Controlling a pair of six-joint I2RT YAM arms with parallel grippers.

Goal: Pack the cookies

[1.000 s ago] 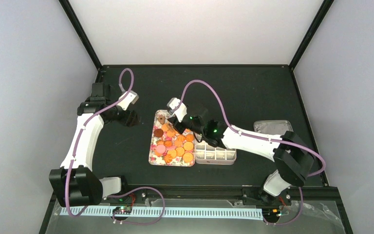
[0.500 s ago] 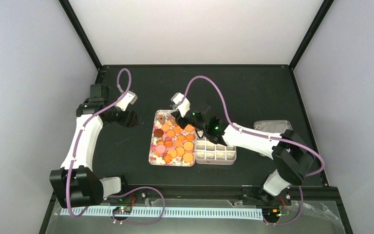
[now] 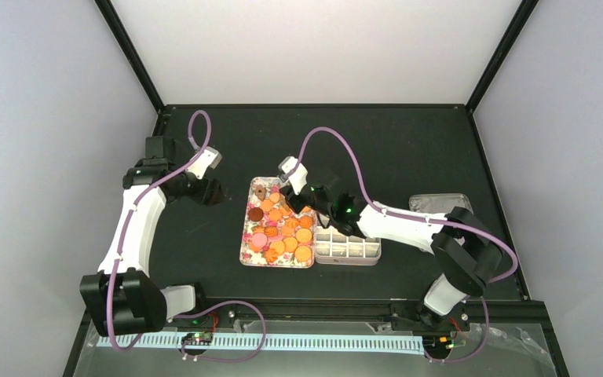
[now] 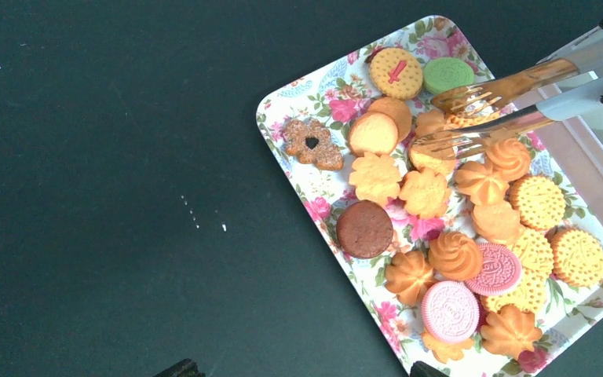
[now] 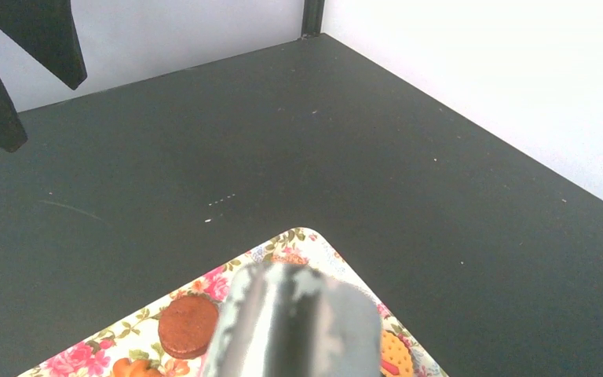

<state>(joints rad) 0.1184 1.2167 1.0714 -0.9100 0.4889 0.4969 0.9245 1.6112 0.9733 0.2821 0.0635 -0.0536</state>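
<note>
The cookies [image 4: 455, 255] lie heaped on a flower-patterned tray [image 4: 286, 145]: mostly orange, with a brown one [image 4: 365, 228], pink ones [image 4: 450, 310] and a green one [image 4: 447, 75]. In the top view the cookies [image 3: 283, 228] sit mid-table. My right gripper [image 3: 302, 200] hangs over the tray's far end, shut on metal tongs [image 4: 510, 86]. The tong tips straddle an orange cookie [image 4: 433, 123]. In the right wrist view the blurred tongs [image 5: 290, 322] hide the fingers. My left gripper [image 4: 302, 369] hovers left of the tray, open and empty.
A white box with several compartments [image 3: 348, 246] lies against the tray's right side. A metal lid [image 3: 440, 203] rests further right near the table edge. The table [image 3: 408, 149] is black with tall walls around it.
The right arm has shifted slightly right over the tray's far end, and its jaws have narrowed a little on the tongs. The left arm has not moved.
</note>
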